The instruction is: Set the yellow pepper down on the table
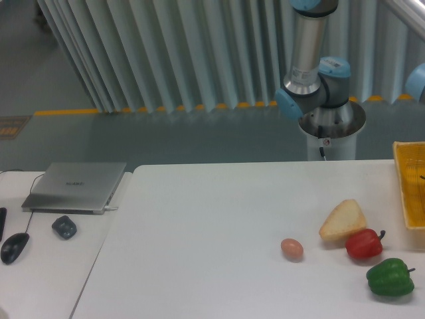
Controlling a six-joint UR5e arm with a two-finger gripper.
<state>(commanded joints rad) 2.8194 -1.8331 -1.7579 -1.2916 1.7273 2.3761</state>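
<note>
Pepper hunt: yellow pepper nowhere in view, maybe inside yellow crate (410, 189) at right edge, can't tell. Table (199, 252) carries red pepper (364, 244), green pepper (390, 277), bread wedge (342, 221), egg (291, 248). Gripper out of frame, jaw state unknown. Placement looks not done.

Red pepper (363, 244), green pepper (390, 277), white table (199, 252)

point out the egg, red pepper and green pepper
egg (291, 249), fixed camera, middle of its shell
red pepper (363, 244), fixed camera, centre of its body, beside the bread wedge
green pepper (390, 277), fixed camera, centre of its body
</note>
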